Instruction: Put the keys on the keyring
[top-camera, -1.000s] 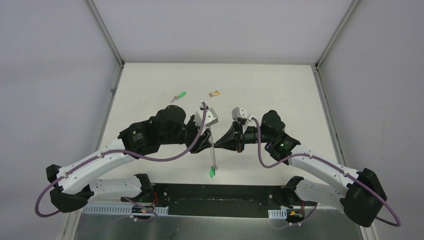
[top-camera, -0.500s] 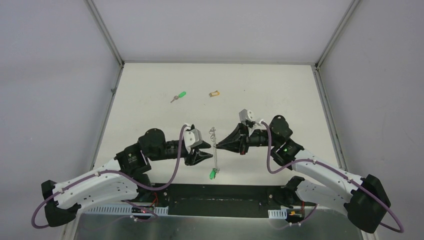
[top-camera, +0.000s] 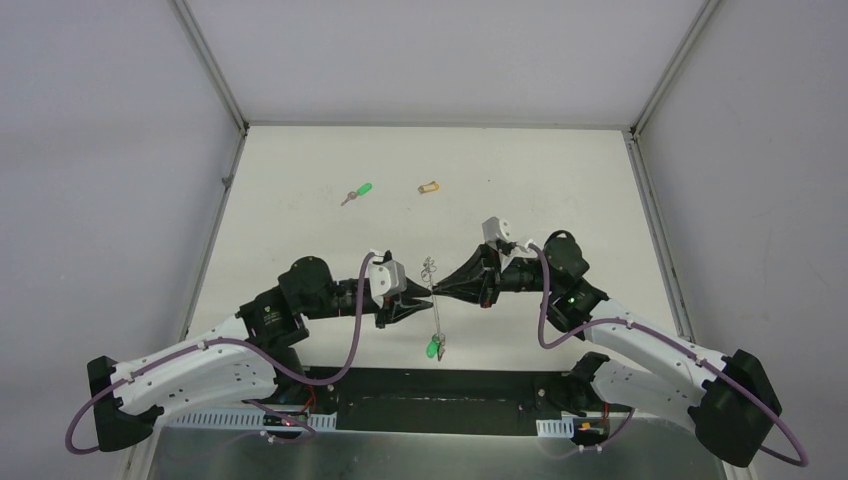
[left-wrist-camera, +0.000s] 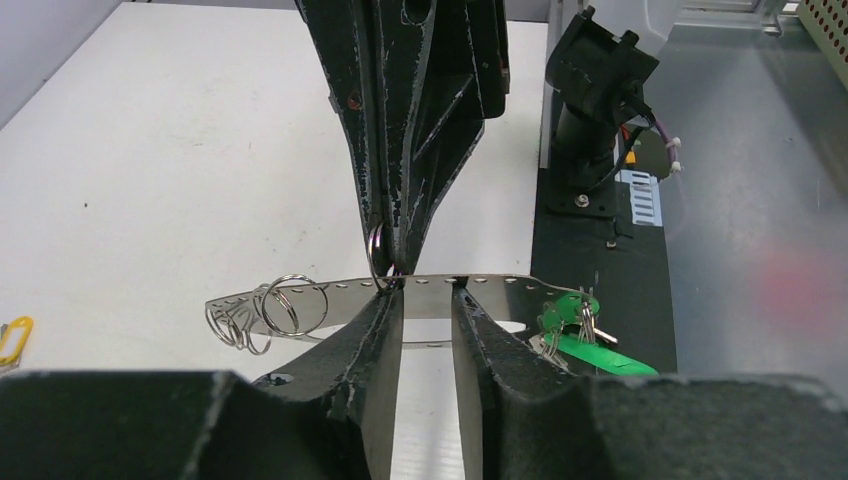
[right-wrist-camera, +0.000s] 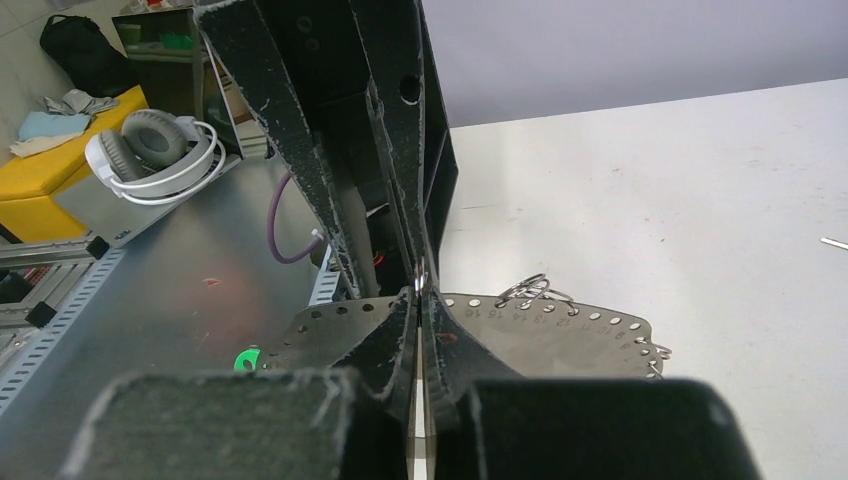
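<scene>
The keyring (top-camera: 436, 312) is a thin perforated metal plate with small split rings (left-wrist-camera: 285, 305), held above the table, with a green key (top-camera: 432, 350) dangling from its near end. My right gripper (top-camera: 442, 290) is shut on its edge (right-wrist-camera: 418, 292). Facing it from the left, my left gripper (top-camera: 427, 294) has its jaws a little apart, tips at the plate's edge (left-wrist-camera: 428, 285) with nothing between them. Two loose keys lie far back on the table: a green-headed one (top-camera: 357, 192) and a yellow-tan one (top-camera: 429, 186).
White table (top-camera: 300, 230) with grey walls on three sides and metal corner posts (top-camera: 212, 70). A black base strip (top-camera: 440, 395) and a metal ledge run along the near edge between the arm bases. White headphones (right-wrist-camera: 160, 150) lie off the table.
My left arm pulled back toward the near edge, then its gripper came up to the plate again with its jaws narrower. The right gripper kept the plate in about the same place, and the green key still hung from it.
</scene>
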